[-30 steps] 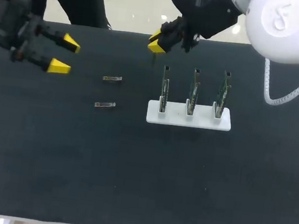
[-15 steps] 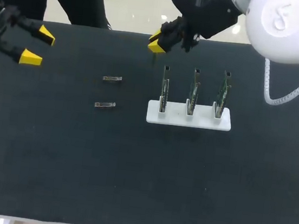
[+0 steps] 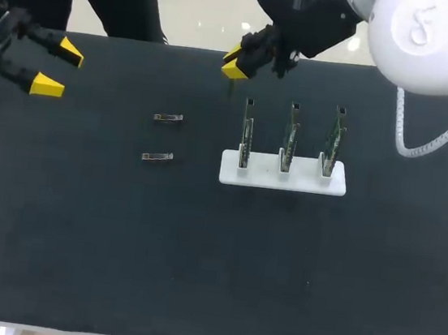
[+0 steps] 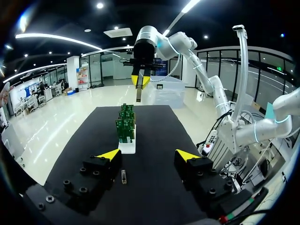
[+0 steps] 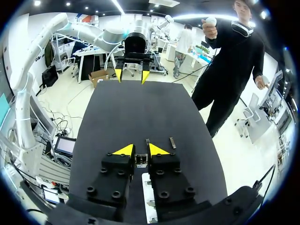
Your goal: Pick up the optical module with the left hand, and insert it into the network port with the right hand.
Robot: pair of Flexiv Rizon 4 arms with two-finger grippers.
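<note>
At the table's far side, just behind the leftmost circuit board in the white rack, my right gripper is nearly closed, both fingers pinching a small optical module (as best I can tell). I judge insertion is the step in hand. Next comes lining up with the network port and pushing in straight. My left gripper sits far left, spread wide and empty, well apart from a spare module and a second spare lying on the black table.
</note>
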